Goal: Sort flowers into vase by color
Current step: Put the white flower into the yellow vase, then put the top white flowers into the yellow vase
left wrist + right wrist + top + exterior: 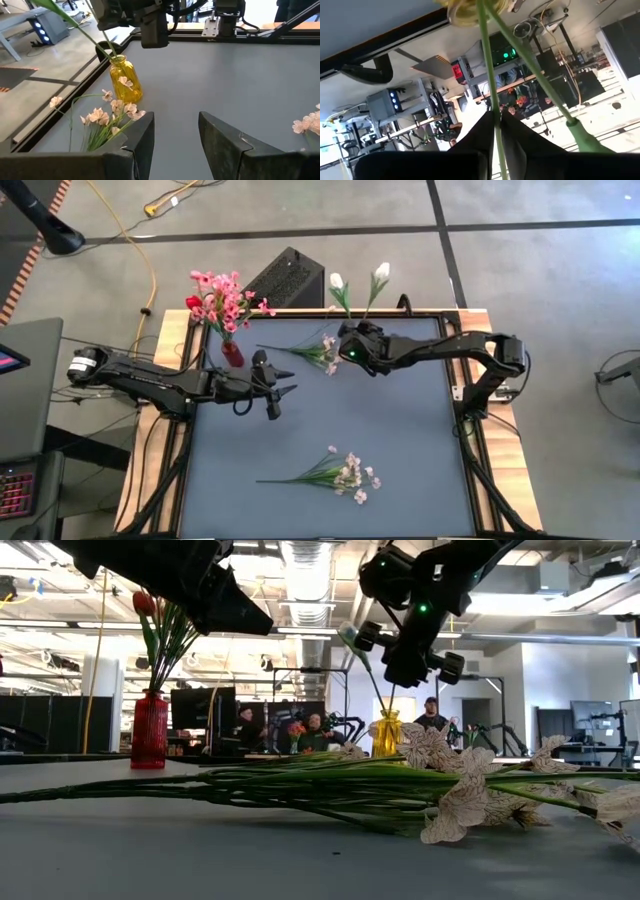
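Note:
A yellow vase (pixel 125 82) stands at the table's far edge with two white tulips (pixel 382 271) rising from it. My right gripper (pixel 352 346) hovers right above this vase, shut on a tulip stem. A red vase (pixel 232 354) at far left holds pink blossom sprays (pixel 222 298) and a red tulip. One pale spray (pixel 318 352) lies beside the yellow vase, another (pixel 340 474) lies near the table's near edge. My left gripper (pixel 281 381) is open, raised over the table between the two vases, touching nothing. My right gripper pinches one white tulip's green stem (pixel 492 100) between its two fingertips (pixel 512 125), a short way above the yellow vase's mouth (pixel 465 11). It comes nearly level from the table's right side, over the vase (pixel 387 732). The stem's lower end sits in the vase mouth.
The table's raised black frame (pixel 300 313) runs just behind both vases. A black box (pixel 288 277) sits on the floor beyond the far edge. The grey mat's middle and right side (pixel 410 430) are bare. People sit in the room behind the table (pixel 312 730).

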Robot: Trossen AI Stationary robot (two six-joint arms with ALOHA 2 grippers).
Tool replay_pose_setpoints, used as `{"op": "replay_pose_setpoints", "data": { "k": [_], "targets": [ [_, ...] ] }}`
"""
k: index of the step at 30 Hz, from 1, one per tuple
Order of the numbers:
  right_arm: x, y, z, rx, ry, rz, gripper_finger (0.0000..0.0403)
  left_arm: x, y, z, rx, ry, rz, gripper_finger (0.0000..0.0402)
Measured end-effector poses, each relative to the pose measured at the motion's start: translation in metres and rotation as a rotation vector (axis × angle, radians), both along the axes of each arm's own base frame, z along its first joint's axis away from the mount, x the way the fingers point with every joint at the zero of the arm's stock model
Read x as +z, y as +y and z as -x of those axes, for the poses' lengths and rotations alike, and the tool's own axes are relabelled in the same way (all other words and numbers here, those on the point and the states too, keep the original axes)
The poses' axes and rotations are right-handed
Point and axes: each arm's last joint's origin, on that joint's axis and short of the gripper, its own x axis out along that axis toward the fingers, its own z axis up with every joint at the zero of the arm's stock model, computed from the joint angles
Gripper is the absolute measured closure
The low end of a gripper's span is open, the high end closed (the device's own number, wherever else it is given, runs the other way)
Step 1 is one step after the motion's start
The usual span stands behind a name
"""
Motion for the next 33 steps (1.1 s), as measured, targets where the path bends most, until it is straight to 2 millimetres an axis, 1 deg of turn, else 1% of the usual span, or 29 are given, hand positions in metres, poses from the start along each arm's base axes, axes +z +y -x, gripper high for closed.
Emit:
{"op": "replay_pose_setpoints", "data": {
  "k": [8,11,14,18,21,24,28,33],
  "targets": [
    [-0.001,0.010,-0.003,0.035,-0.005,-0.012,0.0341,-0.001,0.000,0.000,-0.014,0.014,0.007,0.0258],
    [-0.001,0.012,-0.003,0.044,-0.006,-0.019,0.0331,-0.002,0.000,0.001,-0.014,0.021,0.008,0.0258],
    [-0.001,0.011,-0.003,0.049,-0.013,-0.028,0.0307,-0.002,0.000,0.001,-0.014,0.020,0.008,0.0258],
    [0.000,0.011,-0.004,0.030,-0.078,-0.037,0.0259,-0.002,0.000,0.001,-0.015,0.020,0.009,0.0258],
    [0.000,0.015,-0.005,0.028,-0.111,-0.044,0.0224,-0.002,0.000,0.001,-0.015,0.019,0.008,0.0258],
    [-0.001,0.022,-0.006,0.046,-0.109,-0.049,0.0198,-0.002,0.000,0.001,-0.016,0.018,0.008,0.0258],
    [-0.001,0.031,-0.008,0.086,-0.115,-0.070,0.0183,-0.002,0.000,0.001,-0.015,0.017,0.008,0.0258],
    [-0.001,0.041,-0.010,0.102,-0.141,-0.081,0.0182,-0.002,0.000,0.001,-0.015,0.017,0.010,0.0258]
  ]
}}
